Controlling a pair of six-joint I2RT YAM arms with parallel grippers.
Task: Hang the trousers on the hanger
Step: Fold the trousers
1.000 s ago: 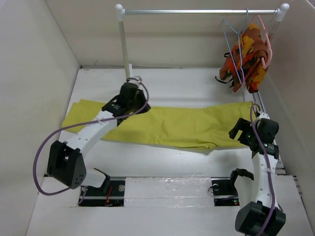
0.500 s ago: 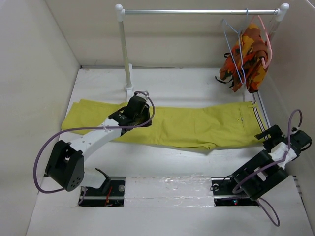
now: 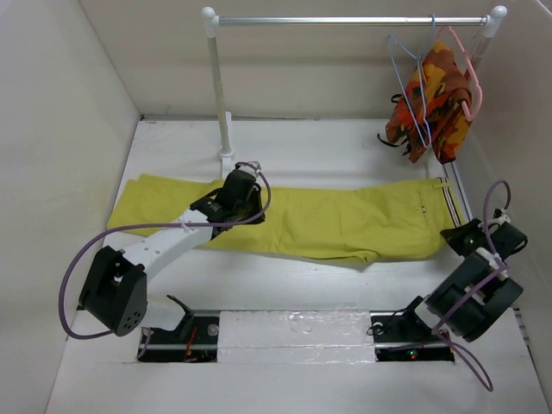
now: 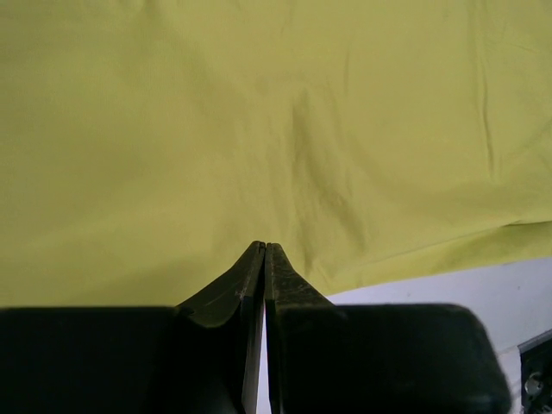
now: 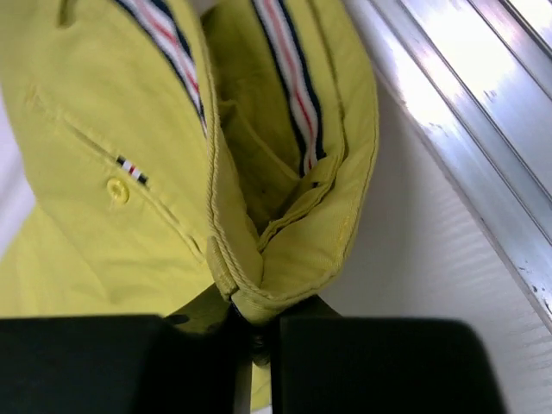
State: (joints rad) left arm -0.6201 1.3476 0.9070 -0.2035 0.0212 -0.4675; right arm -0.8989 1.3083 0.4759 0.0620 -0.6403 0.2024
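The mustard yellow-green trousers [image 3: 336, 220] lie flat across the table, waist to the right. My right gripper [image 3: 459, 239] is low at the near right waist corner. In the right wrist view it [image 5: 255, 317] is shut on the folded waistband edge, and the striped trim [image 5: 289, 78] shows above it. My left gripper [image 3: 245, 198] is over the leg part. In the left wrist view its fingertips [image 4: 264, 248] are pressed together, pointing at flat cloth [image 4: 259, 112] with nothing pinched between them. The pale-blue wire hanger [image 3: 404, 69] hangs on the rail at the back right.
An orange patterned garment [image 3: 435, 99] on a pink hanger [image 3: 467, 73] hangs beside the blue one. The rail [image 3: 345, 20] rests on a white post [image 3: 220, 95]. White walls enclose the table. An aluminium track [image 5: 466, 112] runs just right of the waistband.
My right arm dropped low to the right of the trousers, came in at the waist corner and shut on the waistband. My left gripper shifted slightly down and nearer, staying shut.
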